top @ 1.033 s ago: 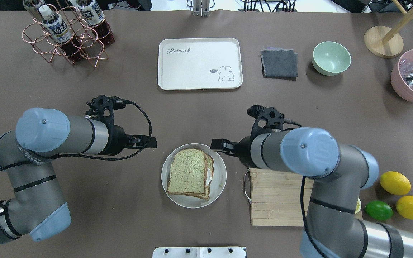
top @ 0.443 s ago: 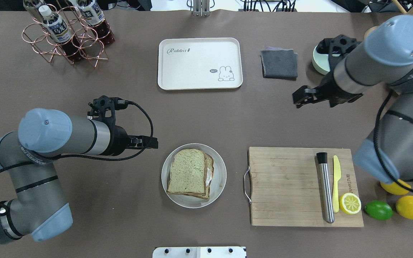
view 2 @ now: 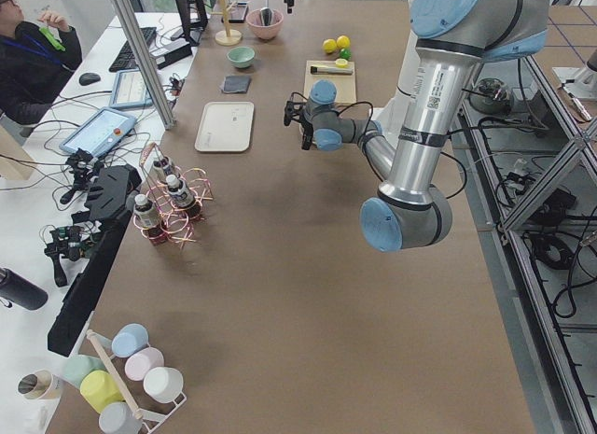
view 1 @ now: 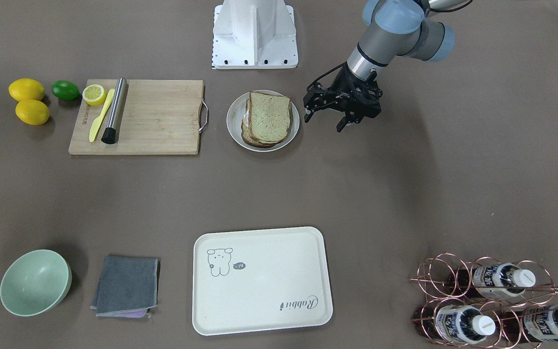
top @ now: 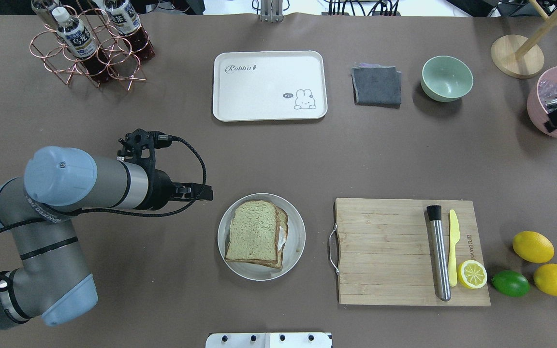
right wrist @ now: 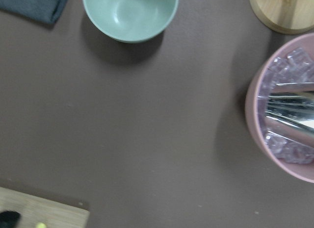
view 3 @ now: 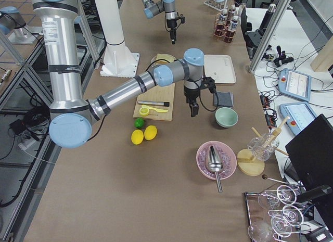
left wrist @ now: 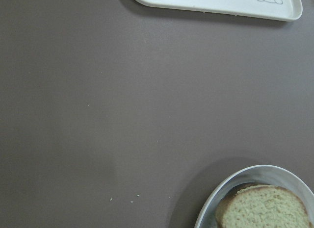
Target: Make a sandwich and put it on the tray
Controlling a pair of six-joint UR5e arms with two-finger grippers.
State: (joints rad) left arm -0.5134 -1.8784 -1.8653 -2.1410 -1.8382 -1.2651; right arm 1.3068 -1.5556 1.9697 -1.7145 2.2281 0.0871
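The sandwich [top: 253,233], two greenish-brown bread slices with a bit of white egg showing at its right edge, lies on a round white plate [top: 298,241] at the table's near middle. It also shows in the front view [view 1: 268,116] and the left wrist view [left wrist: 267,208]. The cream tray [top: 269,84] lies bare at the far middle. My left gripper [top: 209,193] hangs just left of the plate; in the front view [view 1: 323,122] its fingers stand apart and empty. My right gripper [top: 553,122] is at the far right edge over a pink bowl; I cannot tell its jaws.
A wooden cutting board [top: 380,251] right of the plate holds a metal muddler [top: 439,253], a yellow knife [top: 453,246] and a lemon half [top: 472,274]. Lemons and a lime [top: 510,283] lie beside it. A grey cloth [top: 376,85], green bowl [top: 447,78], pink bowl [top: 544,104] and bottle rack [top: 90,46] stand at the back.
My right arm has swung from beside the plate away to the far right edge, uncovering the cutting board. The left arm and the sandwich have stayed put.
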